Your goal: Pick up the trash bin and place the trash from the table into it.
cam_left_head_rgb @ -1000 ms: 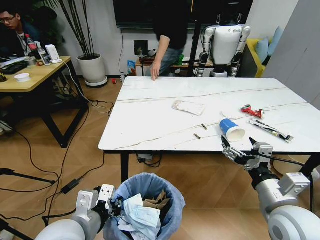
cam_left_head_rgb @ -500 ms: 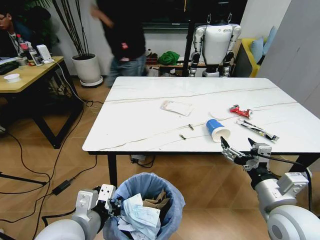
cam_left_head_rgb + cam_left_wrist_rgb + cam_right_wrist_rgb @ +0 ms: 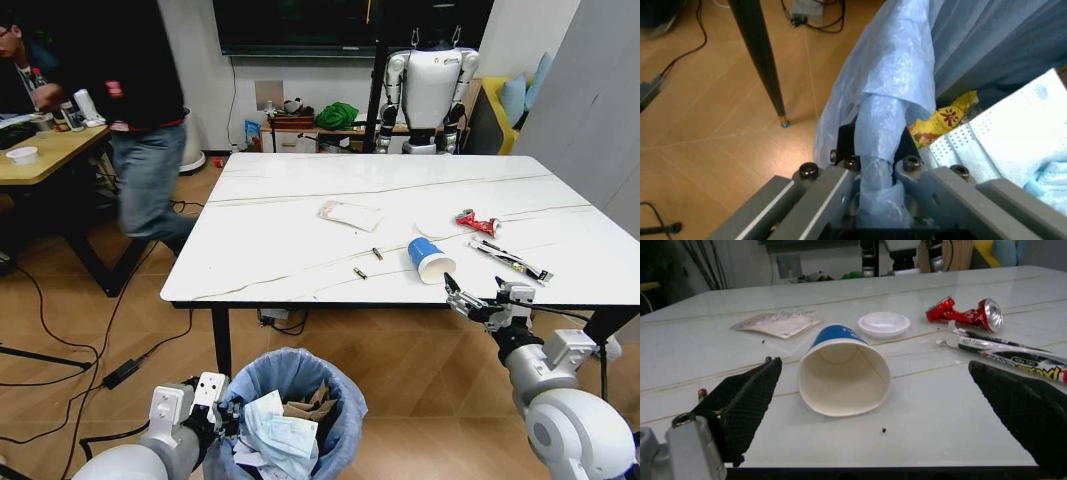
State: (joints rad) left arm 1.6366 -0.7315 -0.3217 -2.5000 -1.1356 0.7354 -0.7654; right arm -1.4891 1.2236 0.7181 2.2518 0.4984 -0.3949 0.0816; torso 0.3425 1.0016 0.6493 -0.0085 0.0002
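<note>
Our left gripper [image 3: 873, 200] is clenching the blue-bagged round trash bin's [image 3: 300, 385] rim; right gripper [image 3: 484, 296] is spread wide facing the blue-and-white paper cup [image 3: 842, 375] on the white marble table [image 3: 300, 240]

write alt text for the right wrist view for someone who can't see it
The open right gripper faces a blue-and-white paper cup lying on its side on the white marble-look table, mouth toward the camera. Behind the cup lie a round white lid, a clear packet, a crumpled red can and a long black-white packet.
</note>
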